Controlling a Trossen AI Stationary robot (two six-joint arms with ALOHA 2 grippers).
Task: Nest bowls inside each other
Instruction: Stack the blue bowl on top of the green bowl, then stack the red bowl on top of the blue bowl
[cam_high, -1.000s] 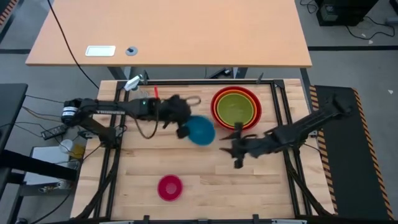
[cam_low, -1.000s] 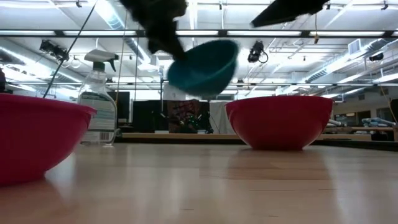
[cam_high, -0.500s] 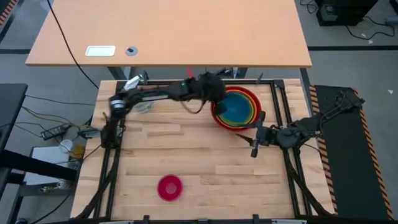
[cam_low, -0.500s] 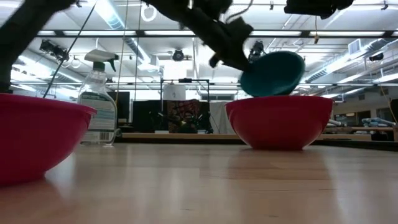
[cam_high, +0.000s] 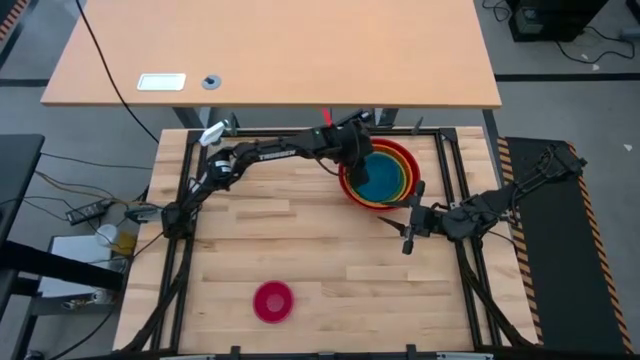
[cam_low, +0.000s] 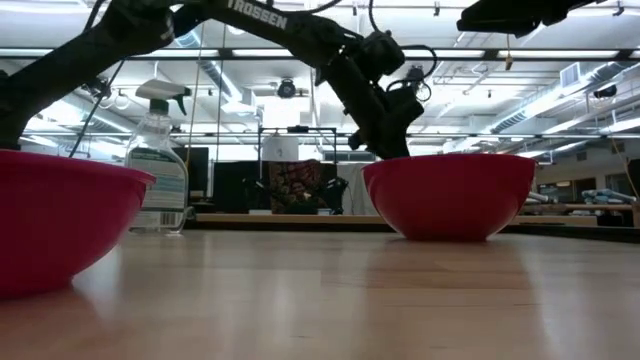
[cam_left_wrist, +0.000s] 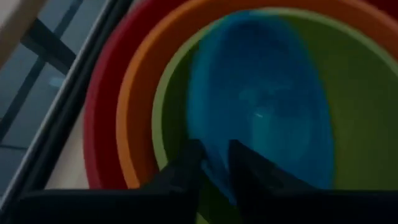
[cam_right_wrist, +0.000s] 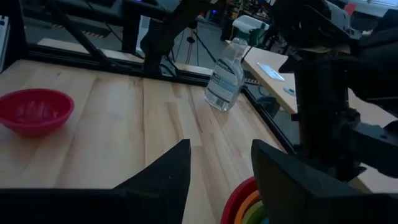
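A red bowl (cam_high: 348, 182) stands at the table's far right with an orange bowl (cam_left_wrist: 140, 93) and a lime green bowl (cam_left_wrist: 360, 124) nested in it. The blue bowl (cam_high: 383, 172) lies inside the green one. My left gripper (cam_left_wrist: 214, 165) reaches slanting down into the stack from its left side. It is slightly open, one finger inside the blue bowl's rim and one outside. A magenta pink bowl (cam_high: 273, 301) stands alone near the front edge. My right gripper (cam_high: 408, 228) waits open just in front of the stack.
A clear spray bottle (cam_high: 213, 133) with a white nozzle stands at the far left corner. A black frame rail (cam_high: 300, 133) runs along the table's far edge behind the stack. Bare wood lies between the stack and the pink bowl.
My left gripper has carried the blue bowl from the table's middle toward the far right and down over the stack. The bowl, tilted above the red bowl's rim half a second ago, now lies in the green bowl. My right gripper has drawn back toward the right edge.
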